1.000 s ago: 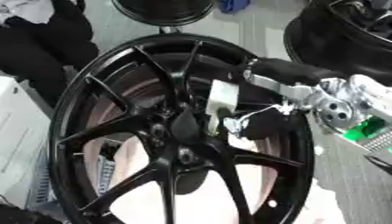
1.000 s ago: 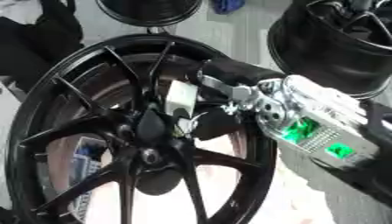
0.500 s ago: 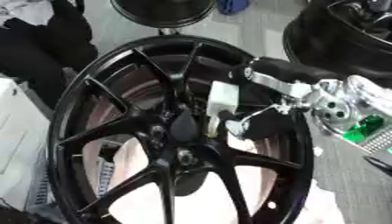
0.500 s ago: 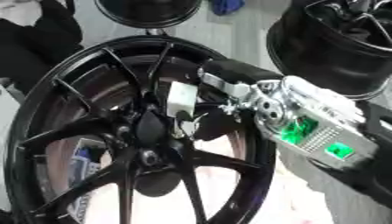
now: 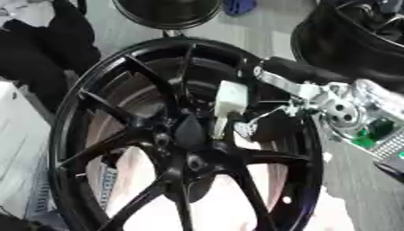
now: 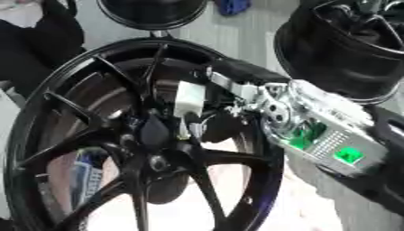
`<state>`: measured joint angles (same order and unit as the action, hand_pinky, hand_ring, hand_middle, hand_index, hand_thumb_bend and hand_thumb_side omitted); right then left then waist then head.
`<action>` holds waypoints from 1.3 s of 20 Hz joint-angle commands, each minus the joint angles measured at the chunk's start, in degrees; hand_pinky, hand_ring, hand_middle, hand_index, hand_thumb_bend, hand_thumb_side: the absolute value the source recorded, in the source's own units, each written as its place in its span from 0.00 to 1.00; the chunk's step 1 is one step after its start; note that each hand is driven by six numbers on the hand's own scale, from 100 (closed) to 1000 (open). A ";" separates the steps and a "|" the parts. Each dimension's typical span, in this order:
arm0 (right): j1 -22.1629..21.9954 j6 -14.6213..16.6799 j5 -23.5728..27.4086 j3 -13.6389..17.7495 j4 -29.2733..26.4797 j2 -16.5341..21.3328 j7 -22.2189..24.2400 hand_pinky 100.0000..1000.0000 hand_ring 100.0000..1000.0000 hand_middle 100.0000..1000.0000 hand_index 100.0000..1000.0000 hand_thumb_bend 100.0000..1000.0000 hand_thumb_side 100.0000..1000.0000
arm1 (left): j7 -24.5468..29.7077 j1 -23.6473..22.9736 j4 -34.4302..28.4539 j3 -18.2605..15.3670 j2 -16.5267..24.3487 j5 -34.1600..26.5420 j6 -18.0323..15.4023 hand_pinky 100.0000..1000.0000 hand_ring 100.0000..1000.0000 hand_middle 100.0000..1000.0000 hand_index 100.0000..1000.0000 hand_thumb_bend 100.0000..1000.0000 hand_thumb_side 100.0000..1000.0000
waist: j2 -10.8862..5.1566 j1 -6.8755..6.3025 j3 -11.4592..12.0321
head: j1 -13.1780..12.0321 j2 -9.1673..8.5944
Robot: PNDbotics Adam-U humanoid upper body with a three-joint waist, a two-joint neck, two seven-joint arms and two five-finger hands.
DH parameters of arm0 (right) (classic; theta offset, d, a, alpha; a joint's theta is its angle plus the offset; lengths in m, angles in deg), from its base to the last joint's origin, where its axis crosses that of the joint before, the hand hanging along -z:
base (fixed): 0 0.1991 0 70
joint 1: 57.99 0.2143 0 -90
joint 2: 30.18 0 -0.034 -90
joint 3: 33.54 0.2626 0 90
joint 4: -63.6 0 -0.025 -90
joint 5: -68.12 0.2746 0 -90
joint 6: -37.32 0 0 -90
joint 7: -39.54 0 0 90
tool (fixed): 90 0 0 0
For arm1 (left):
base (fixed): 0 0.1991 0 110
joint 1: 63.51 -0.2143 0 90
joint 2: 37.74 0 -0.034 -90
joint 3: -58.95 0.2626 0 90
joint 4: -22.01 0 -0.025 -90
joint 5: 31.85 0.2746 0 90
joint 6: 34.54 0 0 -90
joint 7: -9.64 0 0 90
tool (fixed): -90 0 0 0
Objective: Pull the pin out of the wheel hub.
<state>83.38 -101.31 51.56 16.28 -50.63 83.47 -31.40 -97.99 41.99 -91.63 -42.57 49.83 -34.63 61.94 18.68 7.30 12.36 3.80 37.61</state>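
Observation:
A large black wheel hub [image 5: 185, 135] with thin spokes fills the middle of both views. A white pin [image 5: 230, 100] with a blocky head and a narrower stem stands just above and right of the hub's centre [image 5: 192, 159]. My right hand [image 6: 229, 76] reaches in from the right over the rim, its black fingers [image 5: 288, 71] curled at the pin. Its silver wrist [image 5: 346, 113] and green board [image 6: 315, 135] sit over the rim's right side. The stem's lower end shows against the spokes. My left hand shows in neither view.
A second black rim [image 5: 359, 38] lies at the upper right and a third [image 5: 166, 11] at the top centre, beside something blue [image 5: 237, 5]. Black cloth [image 5: 39, 49] lies at the upper left, a white box [image 5: 14, 149] at the left edge.
The wheel has turned slightly counter-clockwise. My right hand and the white pin stay at the same place by the hub's centre.

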 commanded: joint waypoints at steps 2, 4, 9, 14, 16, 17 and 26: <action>3.06 -0.35 1.07 0.88 -0.36 1.78 -0.73 0.81 0.53 0.20 0.39 0.00 0.03 | -0.03 0.45 -0.95 -0.37 0.87 -0.09 0.03 0.59 0.48 0.48 0.66 0.05 0.31 | -1.83 -0.56 -0.39 | 0.28 -0.99; 4.30 -0.17 1.13 0.99 -0.36 2.48 -0.52 0.82 0.53 0.20 0.39 0.00 0.03 | -0.10 0.41 -0.95 -0.43 0.90 -0.11 0.06 0.59 0.48 0.48 0.66 0.05 0.31 | -2.34 -0.63 -0.67 | 0.21 -1.23; 6.87 1.11 0.25 1.67 -0.36 4.83 0.96 0.86 0.53 0.19 0.38 0.00 0.04 | -0.27 0.04 -0.95 -0.70 1.02 -0.07 0.21 0.59 0.48 0.48 0.66 0.05 0.30 | -3.89 -0.81 -1.20 | -0.10 -1.79; 8.01 3.23 -2.52 3.22 -0.36 7.19 2.09 0.90 0.54 0.20 0.39 0.00 0.05 | -0.63 -0.26 -0.95 -1.01 0.87 -0.15 0.28 0.60 0.48 0.48 0.66 0.06 0.30 | -5.17 -1.13 -1.67 | 0.16 -2.62; 6.11 3.35 -3.61 5.00 -0.36 9.39 1.36 0.89 0.54 0.19 0.39 0.00 0.03 | -0.81 -0.30 -0.95 -1.09 0.86 -0.19 0.32 0.60 0.48 0.48 0.66 0.06 0.30 | -5.49 -1.25 -1.94 | 0.57 -3.10; 4.52 3.13 -3.79 6.33 -0.36 10.85 0.42 0.87 0.54 0.19 0.39 0.00 0.01 | -0.91 -0.31 -0.95 -1.11 0.88 -0.21 0.35 0.60 0.48 0.48 0.66 0.06 0.30 | -5.58 -1.28 -2.05 | 0.78 -3.31; -30.53 1.47 9.12 32.52 -0.36 24.32 -28.29 0.71 0.51 0.16 0.38 0.00 0.00 | -2.06 -0.07 -0.95 -2.01 0.73 0.01 0.11 0.60 0.48 0.48 0.66 0.06 0.29 | -4.43 -2.19 -3.03 | 0.57 -4.25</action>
<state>52.56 -99.80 58.50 44.13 -50.63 104.64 -55.29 -99.63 41.39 -91.63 -43.94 49.80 -34.81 62.13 15.18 5.24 9.24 4.66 34.26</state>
